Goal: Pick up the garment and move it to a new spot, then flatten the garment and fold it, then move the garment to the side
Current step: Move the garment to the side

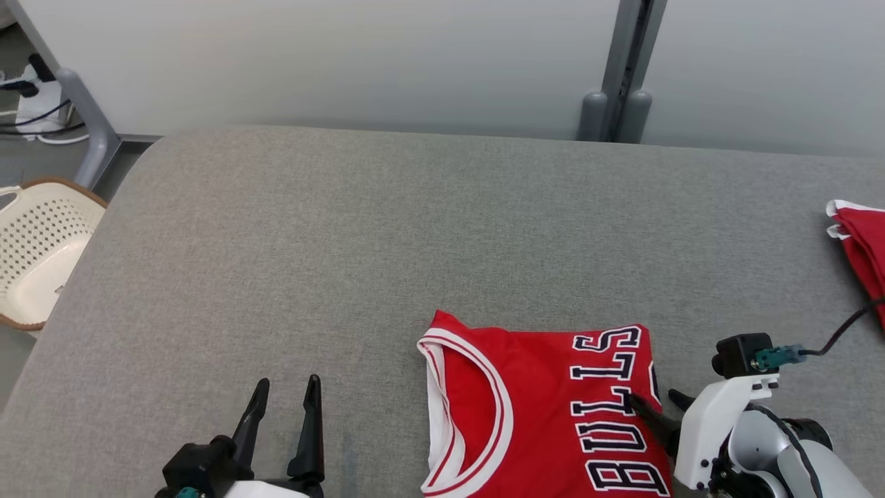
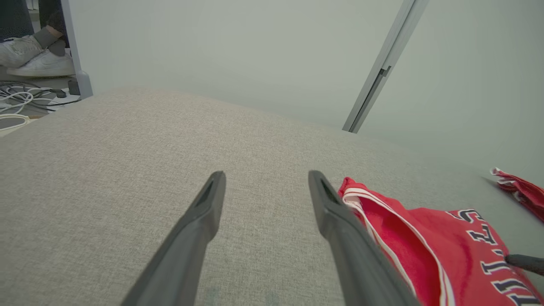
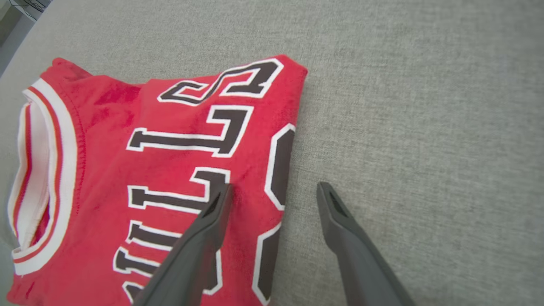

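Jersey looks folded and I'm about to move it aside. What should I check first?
1. Jersey folded, lying flat on table: ok.
2. Right gripper open, one finger over the jersey's edge, the other over bare table: ok.
3. Grip on jersey: not ok, nothing held yet.
4. Left gripper open, over table left of jersey: ok.
5. Second red garment at the table's right edge, apart from jersey: ok.
6. Lower folded layers tidy: cannot tell.
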